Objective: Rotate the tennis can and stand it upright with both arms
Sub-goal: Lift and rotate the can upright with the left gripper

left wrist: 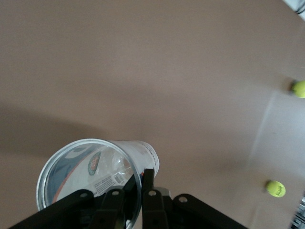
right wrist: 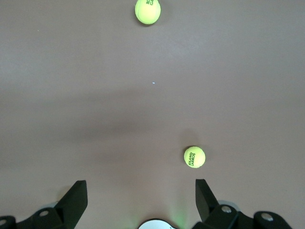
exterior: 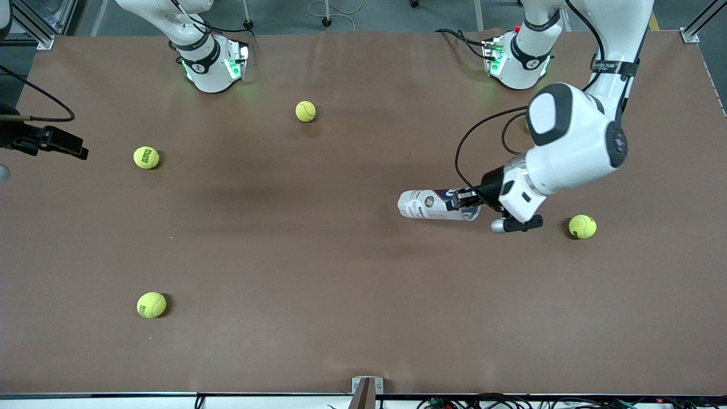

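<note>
Brown desk (exterior: 318, 255). Can (exterior: 429, 204) is held sideways in the air toward the left arm's end, open mouth facing the left gripper (exterior: 463, 200), which is clamped on the can's rim. Right gripper (right wrist: 141, 200) is up over the desk at the right arm's end, fingers apart, holding nothing, waiting. One ball (exterior: 582, 226) near the can, four others well apart.

Brown table (exterior: 318, 255), yellow-green tennis balls (exterior: 146, 157), white-and-blue tennis can (exterior: 431, 205) (red logo)

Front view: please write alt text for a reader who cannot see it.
The left gripper is shut on the rim of a tennis can held on its side above a brown table. Five tennis balls are scattered about; the right arm waits at the table's edge.
</note>
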You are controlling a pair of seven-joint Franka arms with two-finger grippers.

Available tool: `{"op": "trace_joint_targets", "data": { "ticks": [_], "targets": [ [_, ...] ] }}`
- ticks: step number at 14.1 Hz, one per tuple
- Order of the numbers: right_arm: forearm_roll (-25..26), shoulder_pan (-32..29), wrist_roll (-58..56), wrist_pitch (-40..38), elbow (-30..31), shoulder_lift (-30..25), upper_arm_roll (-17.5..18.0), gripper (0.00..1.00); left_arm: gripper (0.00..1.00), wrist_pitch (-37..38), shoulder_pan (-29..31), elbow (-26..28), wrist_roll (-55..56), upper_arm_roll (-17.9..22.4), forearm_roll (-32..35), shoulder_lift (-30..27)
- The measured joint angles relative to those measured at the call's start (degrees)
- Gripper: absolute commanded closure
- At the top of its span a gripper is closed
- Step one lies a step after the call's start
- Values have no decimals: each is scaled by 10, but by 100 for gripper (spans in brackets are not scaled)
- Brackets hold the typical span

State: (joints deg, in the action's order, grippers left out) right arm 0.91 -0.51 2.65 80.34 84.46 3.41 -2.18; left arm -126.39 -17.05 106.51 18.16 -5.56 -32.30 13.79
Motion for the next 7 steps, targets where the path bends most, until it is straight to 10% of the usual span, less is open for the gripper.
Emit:
{"op": "trace_joint_targets", "data": {
  "ticks": [7],
  "targets": [
    [0, 0, 0, 38, 95, -85, 0, 0, 100, -1, -159, -72, 341, -3, 292, 32]
  ]
}}
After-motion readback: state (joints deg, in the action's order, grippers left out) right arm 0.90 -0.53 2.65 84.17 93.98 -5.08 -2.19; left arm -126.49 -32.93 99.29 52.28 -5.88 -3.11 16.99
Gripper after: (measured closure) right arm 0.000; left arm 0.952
